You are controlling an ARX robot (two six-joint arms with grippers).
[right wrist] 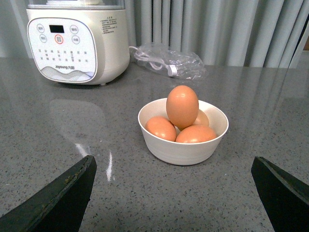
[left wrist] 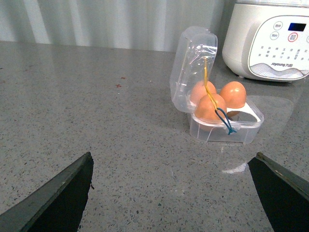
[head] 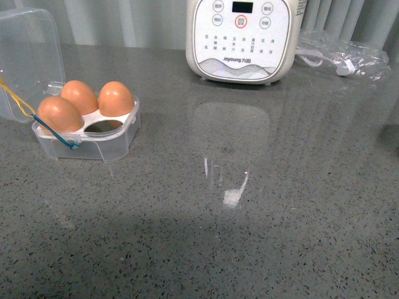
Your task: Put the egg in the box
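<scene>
Left tool (left wrist: 174, 156) and right tool (right wrist: 174, 158): both released, jaws wide apart. The egg (right wrist: 182, 106) stands atop other eggs (right wrist: 161, 128) in a white bowl (right wrist: 169, 151) on the counter (right wrist: 43, 130). The box (head: 93, 147), lid raised, holds three eggs (head: 116, 99)

We read this as a kitchen-type setting, home or staged, can't tell which. Cues:

- Grey speckled stone-look worktop (head: 280, 237), polished enough to throw reflections.
- White Joyoung countertop appliance (head: 240, 37) with a button panel and small display, standing at the back of the worktop.
- Food items: a white bowl (right wrist: 183, 147) with brown eggs (right wrist: 182, 106) piled in it, plus a clear plastic egg box (head: 87, 143), lid open, partly filled.
- Clear bag (head: 343, 56) holding a white cable, lying just beside the appliance.
- Pleated grey curtains (right wrist: 231, 29) running behind the worktop, which we take as a domestic touch.
</scene>
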